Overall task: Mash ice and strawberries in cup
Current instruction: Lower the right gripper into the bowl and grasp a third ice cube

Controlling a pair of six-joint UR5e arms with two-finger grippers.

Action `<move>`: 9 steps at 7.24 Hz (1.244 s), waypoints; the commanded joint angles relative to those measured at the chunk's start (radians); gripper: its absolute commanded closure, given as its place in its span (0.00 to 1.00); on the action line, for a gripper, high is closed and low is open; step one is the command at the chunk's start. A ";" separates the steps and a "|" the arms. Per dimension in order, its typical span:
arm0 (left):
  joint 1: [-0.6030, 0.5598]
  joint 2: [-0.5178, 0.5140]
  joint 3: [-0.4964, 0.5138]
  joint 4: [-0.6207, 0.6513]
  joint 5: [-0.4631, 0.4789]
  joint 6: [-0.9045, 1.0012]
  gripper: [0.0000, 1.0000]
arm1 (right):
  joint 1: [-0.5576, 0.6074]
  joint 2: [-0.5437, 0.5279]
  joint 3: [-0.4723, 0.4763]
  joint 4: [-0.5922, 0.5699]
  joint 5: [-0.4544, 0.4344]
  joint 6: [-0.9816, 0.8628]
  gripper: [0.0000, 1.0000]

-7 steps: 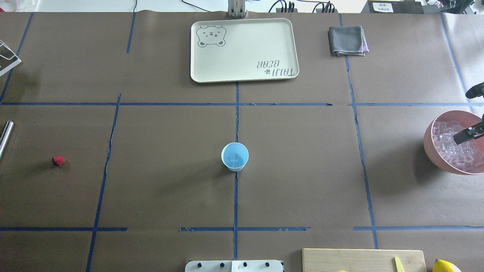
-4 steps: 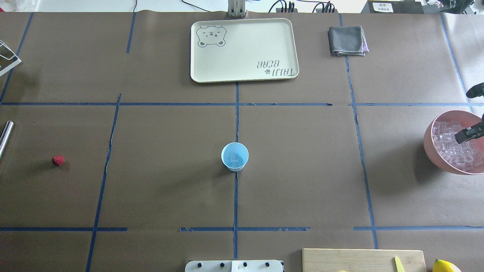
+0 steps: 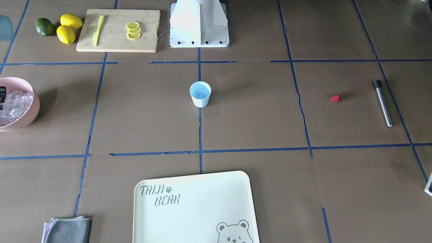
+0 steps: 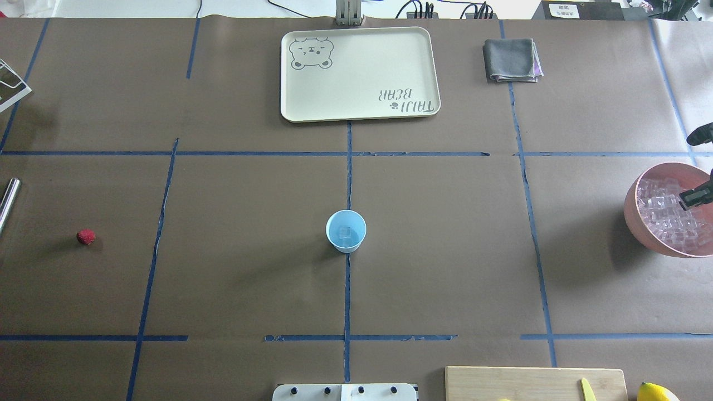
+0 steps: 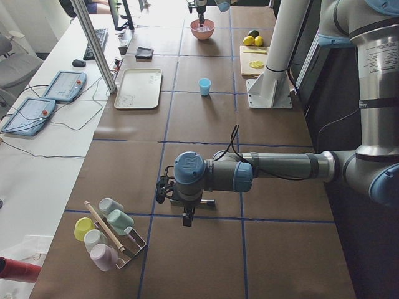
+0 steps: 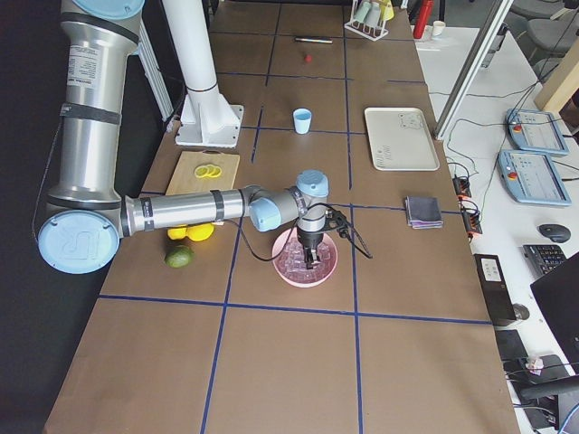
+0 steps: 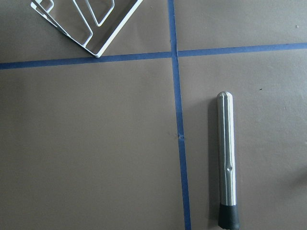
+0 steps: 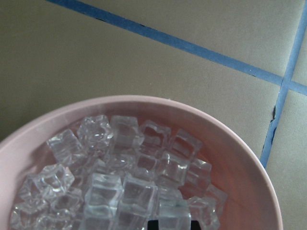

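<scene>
The light-blue cup (image 4: 346,230) stands at the table's middle with one clear ice cube (image 4: 345,231) in it. The rest of the ice (image 8: 124,187) is piled in the pink bowl (image 4: 632,211) at the right edge. My right gripper (image 4: 693,196) is low over that ice. In the right wrist view its dark fingertips (image 8: 152,224) show apart at the bottom edge, either side of a cube. The red strawberry (image 4: 86,236) lies alone far left. My left gripper (image 5: 187,218) hangs over the table's left end; I cannot tell its state.
A metal muddler (image 7: 225,163) lies left of the strawberry, with a wire rack (image 7: 86,19) beyond it. A cream tray (image 4: 359,72) and a grey cloth (image 4: 511,59) are at the back. A cutting board (image 3: 118,30) with lemon slices, a knife and lemons (image 3: 69,28) is near the right base.
My right gripper has shifted a little to the right over the ice bowl, towards the view's edge. Cup, strawberry and left arm have not moved.
</scene>
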 commanded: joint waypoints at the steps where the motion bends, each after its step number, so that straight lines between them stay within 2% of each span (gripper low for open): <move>1: 0.000 0.000 0.000 0.000 0.000 0.000 0.00 | 0.002 0.002 0.024 -0.005 0.013 -0.001 0.97; 2: 0.000 0.000 0.000 0.000 0.000 0.000 0.00 | 0.009 0.008 0.100 -0.056 0.028 0.000 0.95; 3: 0.000 0.001 0.000 0.000 0.000 0.000 0.00 | 0.015 0.074 0.181 -0.165 0.052 0.012 0.96; 4: 0.000 0.001 0.000 0.000 0.000 0.000 0.00 | 0.012 0.133 0.223 -0.228 0.053 0.062 0.96; 6: 0.000 0.001 0.000 0.000 0.000 0.000 0.00 | -0.071 0.303 0.223 -0.235 0.086 0.327 0.97; 8: 0.000 0.001 0.002 0.000 0.000 0.000 0.00 | -0.261 0.466 0.217 -0.238 0.015 0.673 0.98; 9: 0.000 0.001 0.002 -0.001 0.000 0.000 0.00 | -0.373 0.557 0.199 -0.291 -0.094 0.752 0.98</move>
